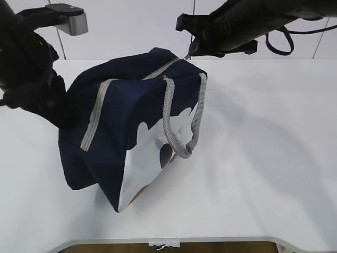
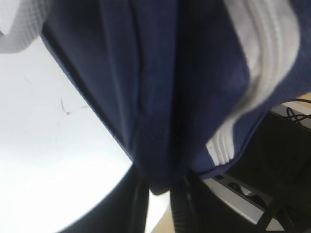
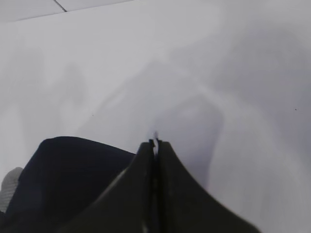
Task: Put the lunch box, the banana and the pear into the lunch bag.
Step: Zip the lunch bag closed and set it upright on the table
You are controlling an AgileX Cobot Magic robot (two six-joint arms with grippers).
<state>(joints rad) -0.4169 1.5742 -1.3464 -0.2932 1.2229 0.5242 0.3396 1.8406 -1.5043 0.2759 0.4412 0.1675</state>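
Zipping up lunch bag (image 1: 131,132): right fingers (image 3: 154,145) pinched shut on zipper pull (image 1: 188,55), left fingers (image 2: 160,187) slightly open at bag's left fabric. Next: steady pull needed.

Left wrist view: navy lunch bag (image 2: 165,92) fills most of the frame, very close, blurred. Grey zipper band (image 2: 265,63) runs down the bag's upper right. Grey webbing handle (image 2: 19,29) at top left corner. White table (image 2: 53,160) at lower left. Bag's lower fold meets dark gripper (image 2: 160,204) parts at the bottom; finger position can't be made out.
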